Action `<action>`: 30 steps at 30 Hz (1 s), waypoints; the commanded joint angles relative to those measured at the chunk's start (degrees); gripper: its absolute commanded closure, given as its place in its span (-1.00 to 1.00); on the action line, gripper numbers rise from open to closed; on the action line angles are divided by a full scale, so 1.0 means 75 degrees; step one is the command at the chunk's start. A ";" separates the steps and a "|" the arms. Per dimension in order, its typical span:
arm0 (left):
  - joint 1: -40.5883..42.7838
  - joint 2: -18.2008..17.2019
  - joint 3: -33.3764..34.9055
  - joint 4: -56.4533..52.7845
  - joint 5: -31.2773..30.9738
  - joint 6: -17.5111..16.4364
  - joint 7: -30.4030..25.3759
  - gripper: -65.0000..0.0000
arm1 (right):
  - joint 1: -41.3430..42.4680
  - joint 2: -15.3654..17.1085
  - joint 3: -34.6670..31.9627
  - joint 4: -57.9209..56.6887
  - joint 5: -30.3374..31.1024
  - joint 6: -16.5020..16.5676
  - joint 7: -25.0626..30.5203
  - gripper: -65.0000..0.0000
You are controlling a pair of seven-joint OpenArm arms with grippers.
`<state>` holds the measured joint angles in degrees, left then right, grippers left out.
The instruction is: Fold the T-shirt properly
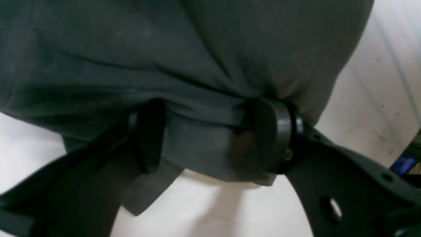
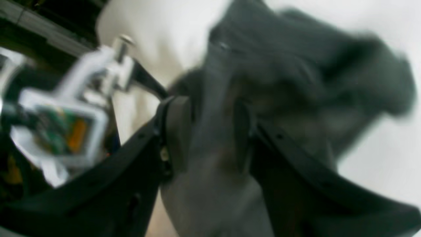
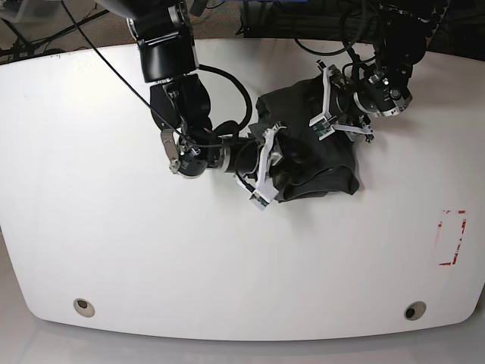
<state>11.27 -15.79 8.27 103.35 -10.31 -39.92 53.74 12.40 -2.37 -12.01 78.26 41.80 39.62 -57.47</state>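
Both end effectors gripping T-shirt (image 3: 318, 163), unprinted

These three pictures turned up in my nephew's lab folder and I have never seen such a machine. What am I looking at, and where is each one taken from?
It is a robot with two arms, working at a white table. The base view looks down on the whole scene. The other two come from small cameras on the wrists, looking along each arm's end effector.

The dark grey heap in the middle is a T-shirt, bunched up, not yet folded. The right end effector, on the base view's left side, grips one side of it; in its blurred wrist view, cloth sits between the two fingers. The left end effector grips the opposite side, with a fold of fabric pinched in it.

Red marks sit near the table's edge.
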 commanded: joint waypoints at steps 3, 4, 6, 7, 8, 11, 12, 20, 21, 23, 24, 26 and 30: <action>-0.0066 -0.0057 -0.0031 0.0092 -0.0003 -0.0010 -0.0032 -0.20 | 0.0427 -0.0018 -0.0374 -0.0700 0.0176 0.0051 0.0800 0.38; -0.0055 -0.0057 -0.0031 0.0092 -0.0003 -0.0010 -0.0032 -0.20 | 0.0509 -0.0006 -0.0456 -0.1004 0.0176 0.0051 0.0952 0.38; -0.0043 -0.0057 -0.0031 0.0092 -0.0003 -0.0010 -0.0032 -0.20 | 0.0614 0.0041 -0.0573 -0.1450 0.0176 0.0051 0.1269 0.38; -0.0031 -0.0057 -0.0031 0.0092 -0.0003 -0.0010 -0.0032 -0.20 | 0.0685 0.0041 -0.0632 -0.1696 0.0176 0.0051 0.1492 0.38; -0.0020 -0.0057 -0.0031 0.0092 -0.0003 -0.0010 -0.0032 -0.20 | 0.0767 0.0052 -0.0678 -0.1942 0.0176 0.0051 0.1679 0.38; -0.0008 -0.0057 -0.0019 0.0092 -0.0003 -0.0010 -0.0032 -0.20 | 0.1036 0.0146 -0.0878 -0.2458 0.0176 0.0051 0.2136 0.38; -0.0008 -0.0057 -0.0007 0.0092 -0.0003 -0.0010 -0.0032 -0.20 | 0.1142 0.0170 -0.0936 -0.2575 0.0176 0.0051 0.2265 0.38; 0.0098 -0.0069 0.0005 0.0092 -0.0003 -0.0010 -0.0032 -0.20 | 0.2021 0.0158 -0.0960 -0.3736 0.0176 0.0051 0.3391 0.38; 0.0098 -0.0069 0.0005 0.0092 -0.0003 -0.0010 -0.0032 -0.20 | 0.2103 0.0158 -0.0960 -0.3876 0.0188 0.0051 0.3508 0.38; 0.0109 -0.0069 0.0005 0.0092 -0.0003 -0.0010 -0.0032 -0.20 | 0.2361 0.0146 -0.0960 -0.4298 0.0188 0.0051 0.3883 0.38; 0.0109 -0.0069 0.0005 0.0092 -0.0003 -0.0010 -0.0032 -0.20 | 0.2431 0.0146 -0.0960 -0.4439 0.0188 0.0051 0.4000 0.38; 0.0109 -0.0069 0.0005 0.0092 -0.0003 -0.0010 -0.0032 -0.20 | 0.2548 0.0146 -0.0983 -0.4708 0.0188 0.0051 0.4199 0.38; 0.0109 -0.0069 0.0005 0.0092 -0.0003 -0.0010 -0.0032 -0.20 | 0.2607 0.0146 -0.0972 -0.4861 0.0176 0.0051 0.4281 0.38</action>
<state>12.25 -15.90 8.32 103.33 -10.31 -39.92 53.10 30.02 -0.97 -19.46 41.15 42.02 39.03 -27.05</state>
